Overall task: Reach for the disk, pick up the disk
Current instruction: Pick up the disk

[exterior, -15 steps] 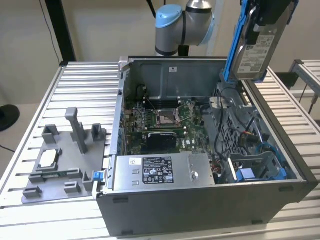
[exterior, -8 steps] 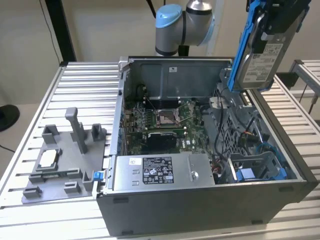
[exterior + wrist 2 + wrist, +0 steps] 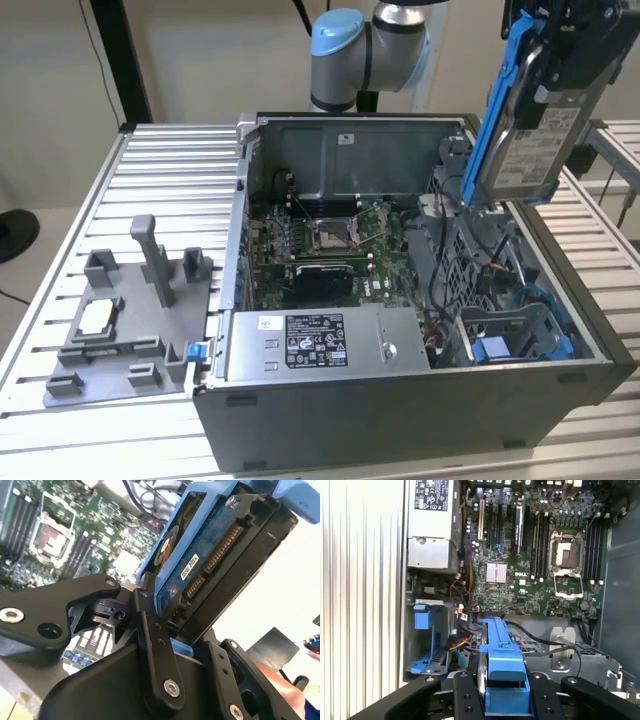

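Disk clamped in the gripper, held clear above the open computer case

The jaws are closed on the disk (image 3: pixel 525 125), gripper (image 3: pixel 175 630) pinching its flat faces near one end while blue rails (image 3: pixel 501 652) run along its edges; it looks stiff, fairly heavy and smooth, its bare circuit board (image 3: pixel 200 575) fragile. It hangs near 2 o'clock in the exterior view, above the case (image 3: pixel 400 420) wall, open air around it, cables (image 3: pixel 440 270) below

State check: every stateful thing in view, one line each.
Silver-grey metal hard disk with blue plastic rails: lifted above the case, clamped, tilted.
Black gripper: shut on the disk.
Grey computer case: side open, motherboard exposed.
CPU socket: open, no cooler.
Blue drive bay: empty.
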`<state>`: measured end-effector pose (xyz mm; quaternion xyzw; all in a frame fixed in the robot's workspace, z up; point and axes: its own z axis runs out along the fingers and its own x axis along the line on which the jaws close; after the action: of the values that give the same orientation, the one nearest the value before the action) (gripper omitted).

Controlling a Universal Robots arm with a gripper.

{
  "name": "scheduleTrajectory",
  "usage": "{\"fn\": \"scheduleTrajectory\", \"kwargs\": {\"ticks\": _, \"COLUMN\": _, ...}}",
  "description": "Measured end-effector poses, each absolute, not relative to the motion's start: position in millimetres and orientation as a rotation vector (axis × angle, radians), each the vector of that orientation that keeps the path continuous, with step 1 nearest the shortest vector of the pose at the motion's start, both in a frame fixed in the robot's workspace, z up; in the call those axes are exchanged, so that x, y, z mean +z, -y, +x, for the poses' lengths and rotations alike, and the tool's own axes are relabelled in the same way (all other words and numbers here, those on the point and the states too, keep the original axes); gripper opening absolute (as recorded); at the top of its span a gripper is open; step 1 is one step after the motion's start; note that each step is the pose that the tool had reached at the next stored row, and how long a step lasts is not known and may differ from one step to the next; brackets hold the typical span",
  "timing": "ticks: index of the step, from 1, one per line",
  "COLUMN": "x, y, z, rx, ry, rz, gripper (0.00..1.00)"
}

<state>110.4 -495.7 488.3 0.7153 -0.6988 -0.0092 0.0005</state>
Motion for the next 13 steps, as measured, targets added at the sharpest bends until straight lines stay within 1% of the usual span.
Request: {"fn": "scheduleTrajectory", "kwargs": {"ticks": 13, "x": 485, "y": 546, "z": 93, "rx": -0.028, "ry": 2.195, "rz": 2.247, "gripper": 0.0}}
